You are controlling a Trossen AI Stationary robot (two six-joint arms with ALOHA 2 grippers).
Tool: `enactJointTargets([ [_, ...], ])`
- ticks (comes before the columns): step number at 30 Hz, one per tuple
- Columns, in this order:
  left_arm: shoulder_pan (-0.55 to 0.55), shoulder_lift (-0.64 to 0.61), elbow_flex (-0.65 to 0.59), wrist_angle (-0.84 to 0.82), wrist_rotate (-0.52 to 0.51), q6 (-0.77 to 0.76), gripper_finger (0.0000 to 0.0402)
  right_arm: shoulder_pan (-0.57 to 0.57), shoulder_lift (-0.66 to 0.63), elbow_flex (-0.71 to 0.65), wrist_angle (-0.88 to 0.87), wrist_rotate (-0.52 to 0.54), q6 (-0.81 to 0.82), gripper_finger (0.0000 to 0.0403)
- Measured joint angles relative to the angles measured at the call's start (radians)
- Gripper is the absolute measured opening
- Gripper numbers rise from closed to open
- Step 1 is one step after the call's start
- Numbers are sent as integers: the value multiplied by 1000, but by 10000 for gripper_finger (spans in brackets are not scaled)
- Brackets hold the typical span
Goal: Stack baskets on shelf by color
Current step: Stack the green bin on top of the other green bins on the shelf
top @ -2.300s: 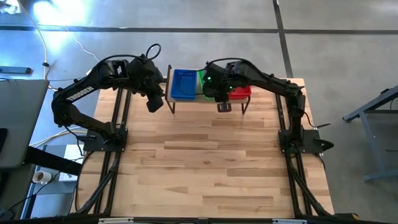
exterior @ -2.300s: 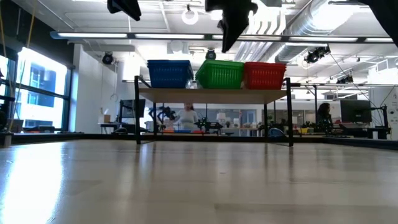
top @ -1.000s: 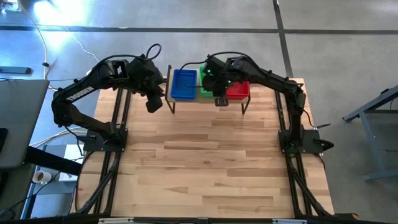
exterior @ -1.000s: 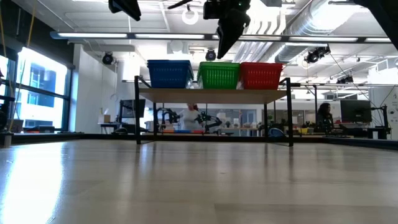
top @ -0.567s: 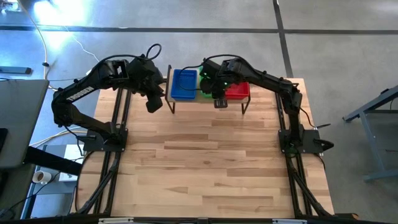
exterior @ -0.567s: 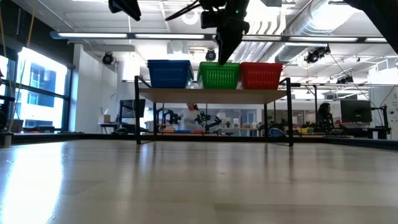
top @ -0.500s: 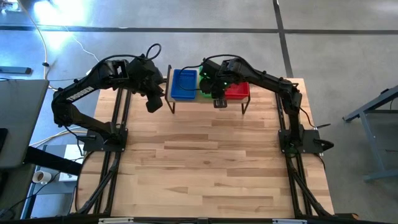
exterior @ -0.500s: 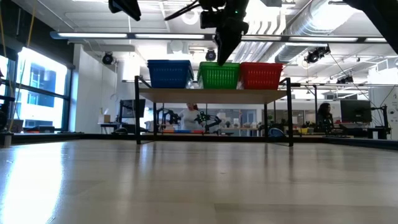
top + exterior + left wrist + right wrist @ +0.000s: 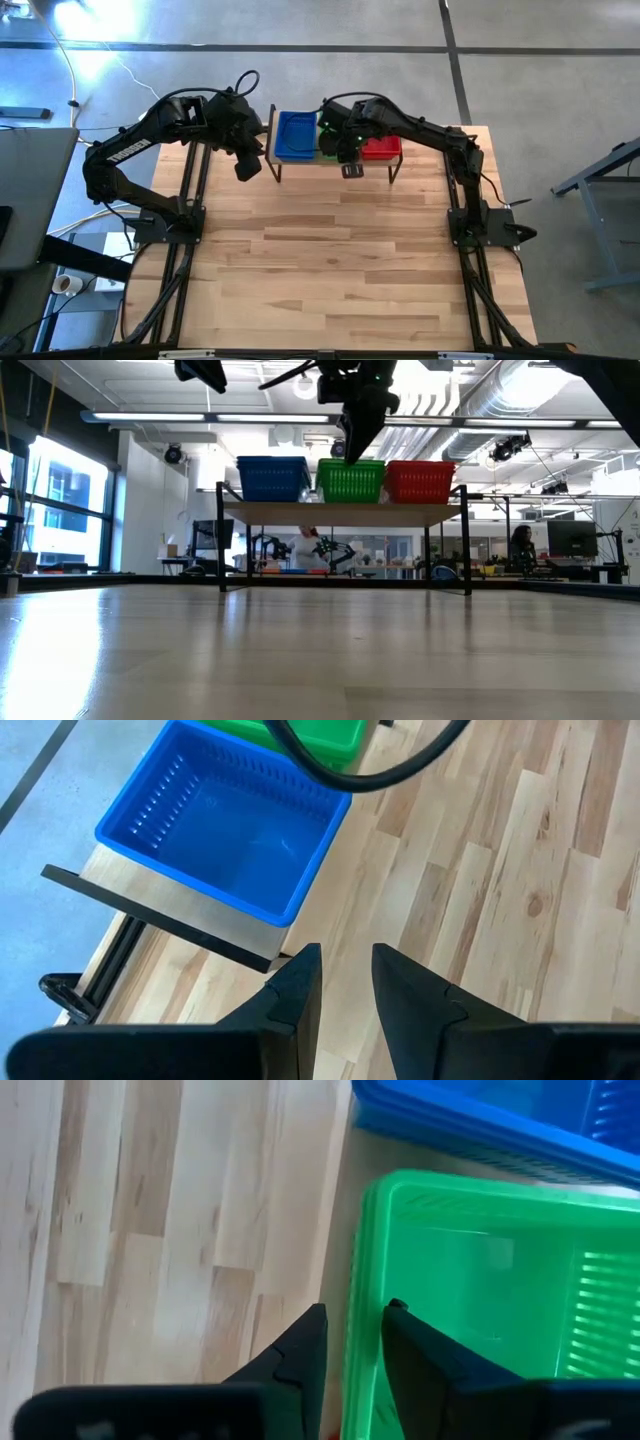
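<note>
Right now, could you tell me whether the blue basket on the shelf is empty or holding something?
Empty. The left wrist view looks down into the blue basket and shows only its bare blue floor, as it sits on the shelf.

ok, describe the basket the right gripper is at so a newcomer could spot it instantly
Find the low wooden shelf at the far edge of the table. Three basket stacks sit in a row on it. The one meant is the green basket in the middle, between blue and red, with the right gripper straddling its rim.
</note>
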State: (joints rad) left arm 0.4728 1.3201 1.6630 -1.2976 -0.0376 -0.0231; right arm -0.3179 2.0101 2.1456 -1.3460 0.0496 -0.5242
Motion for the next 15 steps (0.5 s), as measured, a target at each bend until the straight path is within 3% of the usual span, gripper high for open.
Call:
enactJointTargets([
  [6, 0, 0, 0, 0, 0, 0, 82, 0, 4, 0, 28, -11, 0, 58],
  [15, 0, 0, 0, 1, 0, -3, 82, 0, 7, 0, 37, -49, 16, 55],
])
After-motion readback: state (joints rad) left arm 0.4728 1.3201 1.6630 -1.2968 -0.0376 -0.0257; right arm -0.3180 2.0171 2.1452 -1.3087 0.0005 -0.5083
